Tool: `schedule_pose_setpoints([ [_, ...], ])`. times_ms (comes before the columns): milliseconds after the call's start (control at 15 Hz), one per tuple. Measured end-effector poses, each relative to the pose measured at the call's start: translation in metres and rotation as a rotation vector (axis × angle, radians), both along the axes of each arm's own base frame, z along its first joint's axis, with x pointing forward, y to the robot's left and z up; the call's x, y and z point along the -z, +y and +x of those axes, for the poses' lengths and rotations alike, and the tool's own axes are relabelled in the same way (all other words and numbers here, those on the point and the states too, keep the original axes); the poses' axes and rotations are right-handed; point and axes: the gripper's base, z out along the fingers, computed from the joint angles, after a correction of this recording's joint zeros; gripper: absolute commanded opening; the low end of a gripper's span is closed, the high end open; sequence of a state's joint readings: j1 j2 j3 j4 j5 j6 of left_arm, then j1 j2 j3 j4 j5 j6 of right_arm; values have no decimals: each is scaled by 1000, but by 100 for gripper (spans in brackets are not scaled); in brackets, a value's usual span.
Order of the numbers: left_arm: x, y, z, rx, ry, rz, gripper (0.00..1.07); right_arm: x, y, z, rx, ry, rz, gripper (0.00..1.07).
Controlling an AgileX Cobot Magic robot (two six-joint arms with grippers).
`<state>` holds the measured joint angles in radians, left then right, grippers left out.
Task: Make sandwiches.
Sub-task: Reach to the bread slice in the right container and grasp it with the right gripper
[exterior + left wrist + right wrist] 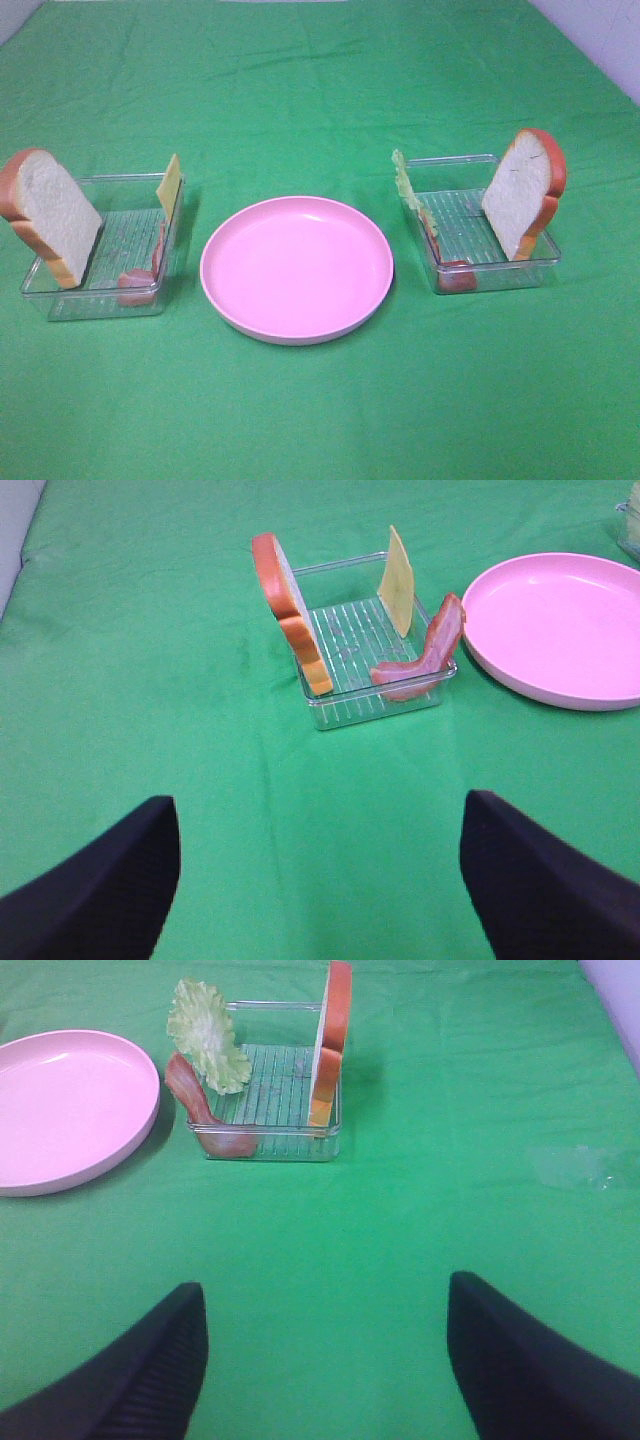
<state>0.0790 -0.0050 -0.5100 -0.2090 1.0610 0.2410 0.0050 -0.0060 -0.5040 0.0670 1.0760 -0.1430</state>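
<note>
No stacked sandwiches are in view; the toy food stands apart in two clear trays. The left tray [100, 303] holds a bread slice [50, 210], a yellow cheese square [170, 185] and a ham strip [430, 650], all leaning upright. In the right tray [452, 160] are lettuce [205, 1035], another ham strip [200, 1115] and a second bread slice [525, 190]. My left gripper [320, 815] is open, well short of the left tray. My right gripper [325, 1295] is open too, short of the right tray. Neither gripper shows in the high view.
An empty round pink plate [297, 268] lies between the two trays on the green cloth [320, 420]. The cloth's pale edge [600, 40] shows at the far right corner.
</note>
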Motion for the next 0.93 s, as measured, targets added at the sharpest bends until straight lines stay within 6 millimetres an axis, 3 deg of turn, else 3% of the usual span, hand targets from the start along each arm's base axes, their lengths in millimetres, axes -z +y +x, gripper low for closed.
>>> schedule_pose_setpoints([
  [933, 0, 0, 0, 0, 0, 0, 74, 0, 0, 0, 0, 0, 0, 66],
])
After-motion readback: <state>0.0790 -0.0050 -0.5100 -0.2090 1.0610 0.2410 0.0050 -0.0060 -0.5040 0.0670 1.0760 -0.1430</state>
